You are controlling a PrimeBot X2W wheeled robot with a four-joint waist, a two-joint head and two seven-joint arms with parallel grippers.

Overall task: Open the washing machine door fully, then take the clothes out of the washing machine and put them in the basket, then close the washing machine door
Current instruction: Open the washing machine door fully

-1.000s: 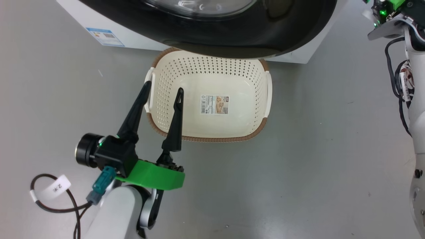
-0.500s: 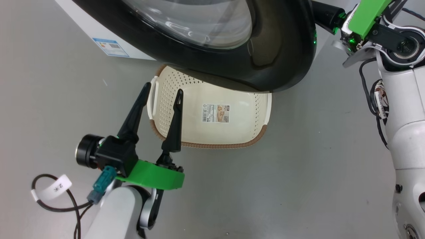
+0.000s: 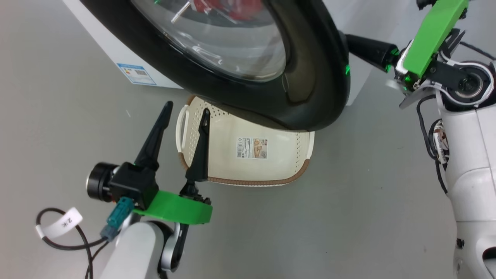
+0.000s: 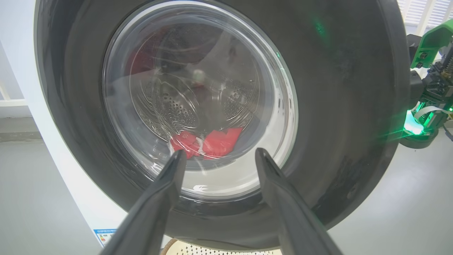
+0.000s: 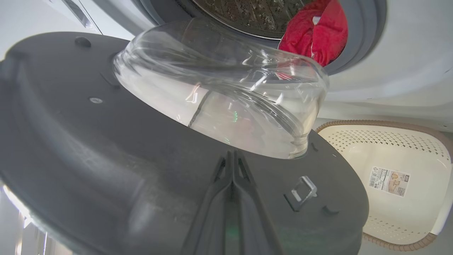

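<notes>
The washing machine door (image 3: 310,77), a glossy black ring around a clear glass bowl (image 5: 226,106), stands partly swung out over the basket (image 3: 279,166). Red clothes (image 5: 315,32) lie at the drum's mouth and show through the glass (image 4: 208,141). My right gripper (image 5: 232,156) is shut, its fingers lying together against the door's inner face near the latch. From the head view its dark fingers (image 3: 364,46) reach behind the door's right edge. My left gripper (image 3: 187,108) hangs open over the basket's left handle, holding nothing and pointing at the door's front (image 4: 354,106).
The white washing machine (image 3: 104,46) with its blue label sticker (image 3: 136,73) stands on a grey floor. The cream basket (image 5: 354,156) sits right in front of it, half under the door. A tagged black cable (image 3: 58,224) loops at my left arm.
The door has swung further out and leftward with my right gripper behind its edge, and the right arm has come further into the picture. The head camera has shifted. The left gripper has moved up a little.
</notes>
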